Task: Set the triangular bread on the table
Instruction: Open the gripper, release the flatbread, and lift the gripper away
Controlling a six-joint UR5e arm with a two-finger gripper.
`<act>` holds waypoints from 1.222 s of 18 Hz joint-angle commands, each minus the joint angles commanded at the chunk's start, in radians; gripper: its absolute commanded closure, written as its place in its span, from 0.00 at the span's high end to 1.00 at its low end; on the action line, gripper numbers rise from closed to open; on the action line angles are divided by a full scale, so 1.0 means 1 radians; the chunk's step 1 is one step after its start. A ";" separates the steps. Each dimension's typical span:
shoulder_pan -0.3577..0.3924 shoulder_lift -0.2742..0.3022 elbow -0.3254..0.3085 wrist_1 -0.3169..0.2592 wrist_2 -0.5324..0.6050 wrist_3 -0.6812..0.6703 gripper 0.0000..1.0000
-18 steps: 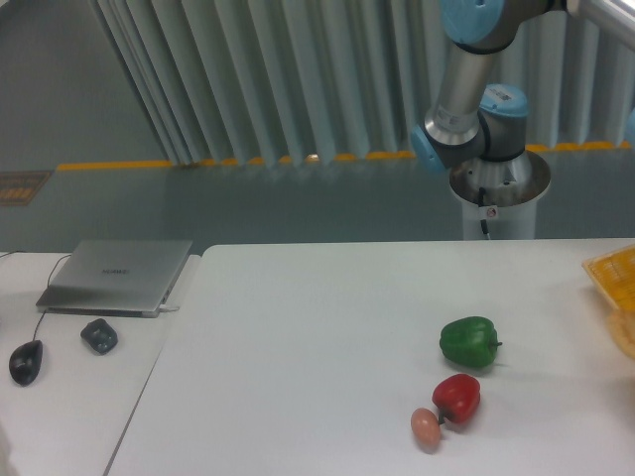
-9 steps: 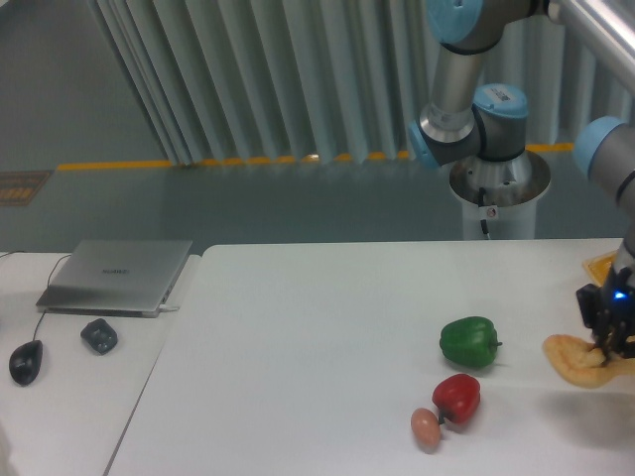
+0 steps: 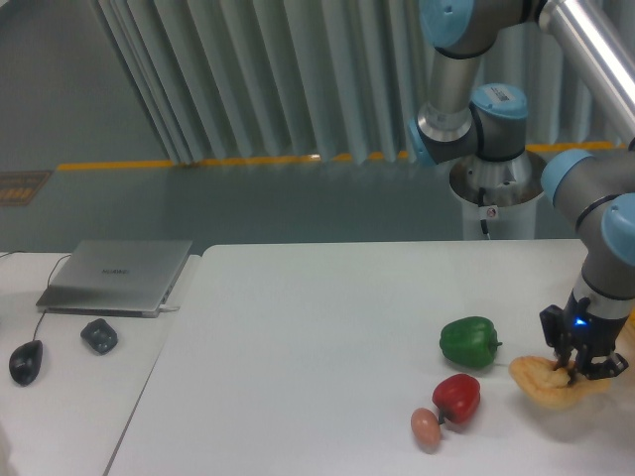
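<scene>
The triangular bread (image 3: 541,382), flat and golden-brown, hangs low over the white table (image 3: 317,337) at the right, just right of the green bell pepper (image 3: 469,341). My gripper (image 3: 575,372) reaches down from the arm at the right edge and is shut on the bread's upper right part. Whether the bread's underside touches the table I cannot tell. The fingertips are partly hidden by the bread.
A red pepper (image 3: 457,398) and a small tan egg (image 3: 426,427) lie left of the bread. On the adjoining desk at left are a laptop (image 3: 117,275), a dark small object (image 3: 99,335) and a mouse (image 3: 26,361). The robot base (image 3: 494,183) stands behind the table.
The arm has come in from the right edge, carrying the bread leftward and slightly lower toward the green pepper. Earlier the gripper was out of view.
</scene>
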 joint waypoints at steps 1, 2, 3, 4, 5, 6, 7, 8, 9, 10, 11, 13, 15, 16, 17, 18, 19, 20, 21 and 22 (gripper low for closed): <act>0.002 0.000 0.002 0.000 0.011 0.000 0.51; 0.002 -0.003 0.006 0.002 0.024 0.002 0.76; 0.002 -0.003 0.008 0.003 0.025 0.003 0.95; 0.002 -0.002 0.005 0.014 0.028 0.002 0.99; 0.002 0.000 0.003 0.023 0.028 0.006 1.00; 0.000 0.002 0.005 0.031 0.026 0.009 1.00; 0.002 0.005 0.006 0.046 0.026 0.015 1.00; 0.000 0.008 0.005 0.061 0.031 0.023 1.00; 0.000 0.011 0.005 0.061 0.050 0.025 1.00; -0.009 0.023 0.005 0.060 0.113 0.028 1.00; -0.027 0.031 0.005 0.064 0.156 0.040 1.00; -0.049 0.035 0.008 0.061 0.271 0.113 1.00; -0.064 0.043 0.012 0.060 0.357 0.169 1.00; -0.066 0.046 0.014 0.061 0.368 0.175 1.00; -0.067 0.057 0.012 0.066 0.367 0.184 1.00; -0.066 0.073 0.009 0.064 0.367 0.202 1.00; -0.063 0.081 0.009 0.064 0.362 0.207 1.00; -0.061 0.089 0.006 0.064 0.361 0.209 1.00; -0.061 0.091 0.005 0.064 0.361 0.209 1.00; -0.063 0.091 0.005 0.064 0.359 0.209 1.00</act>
